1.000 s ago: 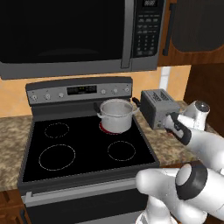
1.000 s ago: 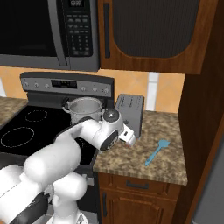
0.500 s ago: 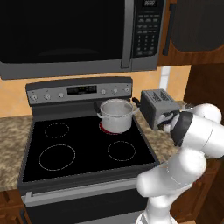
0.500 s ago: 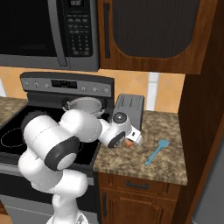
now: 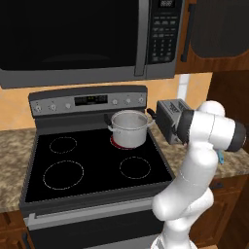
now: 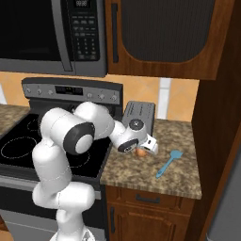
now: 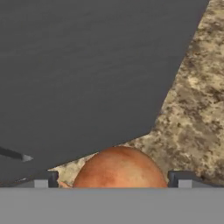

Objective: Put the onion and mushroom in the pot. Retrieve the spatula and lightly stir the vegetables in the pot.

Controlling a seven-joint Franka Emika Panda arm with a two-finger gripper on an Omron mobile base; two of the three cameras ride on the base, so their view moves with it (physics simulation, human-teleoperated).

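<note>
The big grey toaster (image 6: pixel 139 114) sits on the counter (image 6: pixel 179 172). The shiny pot (image 5: pixel 129 128) waits on the stove, off to the left. The gripper (image 6: pixel 142 151) is low by the toaster, jaws apart. The little onion (image 7: pixel 119 167) lies right between them, not squeezed yet.

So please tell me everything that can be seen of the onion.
The onion is a small round ball, orange-brown with a smooth, faintly mottled skin. It lies on the speckled granite counter, close in front of the grey toaster, left of the blue spatula. In the hand view it sits between the two finger tips of the tool; whether they touch it cannot be told. Its lower part is hidden.
</note>
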